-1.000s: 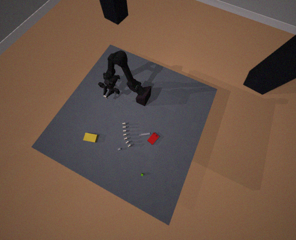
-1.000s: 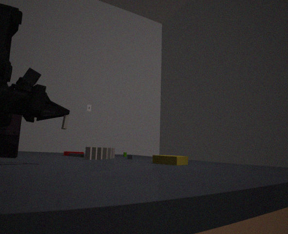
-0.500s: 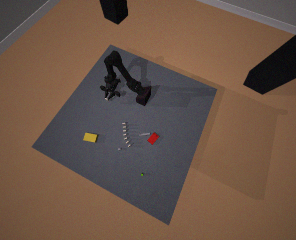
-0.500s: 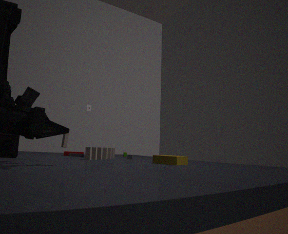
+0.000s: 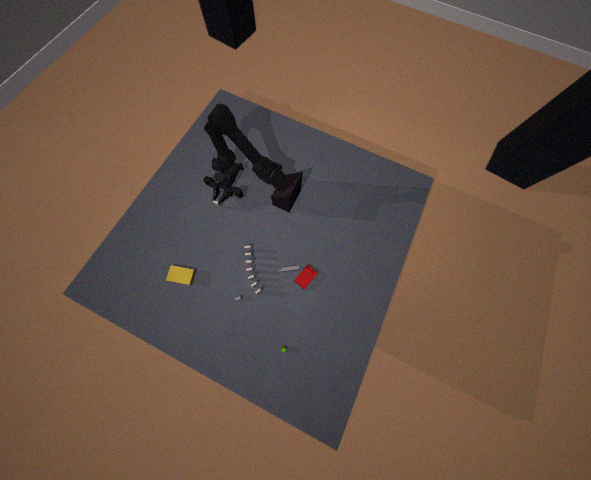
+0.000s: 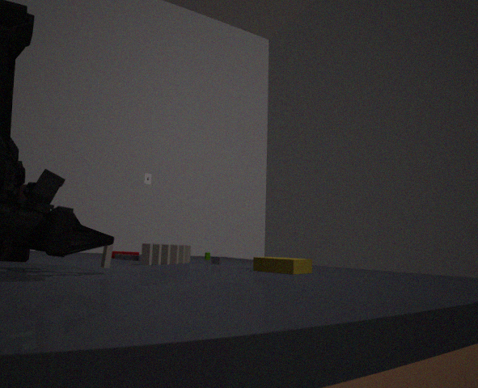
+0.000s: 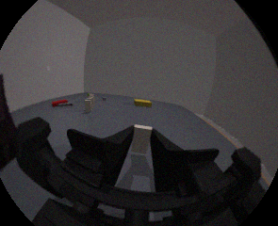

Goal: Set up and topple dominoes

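Observation:
My gripper (image 5: 216, 198) (image 6: 110, 241) (image 7: 142, 130) is shut on a whitish domino (image 5: 215, 202) (image 6: 106, 258) (image 7: 141, 141). The domino hangs down from the fingertips, leaning slightly in the exterior view, its lower end close to the table. Whether it touches the table I cannot tell. Several standing dominoes (image 5: 249, 261) (image 6: 165, 255) (image 7: 88, 105) form a row that curves at its far end. The gripper and its domino are well short of the row's near end, off to one side, and touch none of the row.
A yellow block (image 5: 180, 274) (image 6: 282, 265) (image 7: 142, 103) lies to one side of the row. A red block (image 5: 305, 276) (image 7: 59, 102) and a grey bar (image 5: 288, 268) lie on the other. A small grey block (image 5: 238, 298) (image 6: 215, 260) is near the far end, a green one (image 5: 283, 349) (image 6: 207, 255) beyond.

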Motion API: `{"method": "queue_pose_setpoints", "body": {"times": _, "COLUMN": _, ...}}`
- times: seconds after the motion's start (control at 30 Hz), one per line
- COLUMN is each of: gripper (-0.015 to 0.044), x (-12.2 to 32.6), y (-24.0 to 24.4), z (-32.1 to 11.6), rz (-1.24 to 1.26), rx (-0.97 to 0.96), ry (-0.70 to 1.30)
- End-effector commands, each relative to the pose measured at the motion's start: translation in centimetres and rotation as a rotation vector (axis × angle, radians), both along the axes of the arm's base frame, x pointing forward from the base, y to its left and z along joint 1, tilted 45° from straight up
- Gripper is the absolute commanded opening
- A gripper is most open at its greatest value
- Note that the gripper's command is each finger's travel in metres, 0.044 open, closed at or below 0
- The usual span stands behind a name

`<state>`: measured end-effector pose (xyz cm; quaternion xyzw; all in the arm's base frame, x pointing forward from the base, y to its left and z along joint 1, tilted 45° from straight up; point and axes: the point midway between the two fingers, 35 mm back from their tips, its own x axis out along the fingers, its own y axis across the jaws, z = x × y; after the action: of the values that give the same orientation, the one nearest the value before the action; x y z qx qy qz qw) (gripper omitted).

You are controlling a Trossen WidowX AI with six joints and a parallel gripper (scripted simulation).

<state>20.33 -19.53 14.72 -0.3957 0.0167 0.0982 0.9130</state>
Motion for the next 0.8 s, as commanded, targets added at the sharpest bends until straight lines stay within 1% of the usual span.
{"method": "queue_pose_setpoints", "body": {"times": 0.0, "gripper": 0.0107, "x": 0.05, "y": -0.17, "z": -0.44, "rz": -0.003, "rx": 0.013, "ry": 0.007}}
{"method": "queue_pose_setpoints", "body": {"times": 0.2, "gripper": 0.0107, "x": 0.05, "y": -0.17, "z": -0.44, "rz": -0.003, "rx": 0.013, "ry": 0.007}}
{"method": "queue_pose_setpoints", "body": {"times": 0.6, "gripper": 0.0422, "x": 0.05, "y": -0.17, "z": -0.44, "rz": -0.003, "rx": 0.013, "ry": 0.007}}
{"method": "queue_pose_setpoints", "body": {"times": 0.63, "gripper": 0.0440, "x": 0.05, "y": -0.17, "z": -0.44, "rz": -0.003, "rx": 0.013, "ry": 0.007}}
{"method": "queue_pose_setpoints", "body": {"times": 0.77, "gripper": 0.0440, "x": -0.01, "y": 0.18, "z": 0.01, "rz": -0.003, "rx": 0.012, "ry": 0.006}}
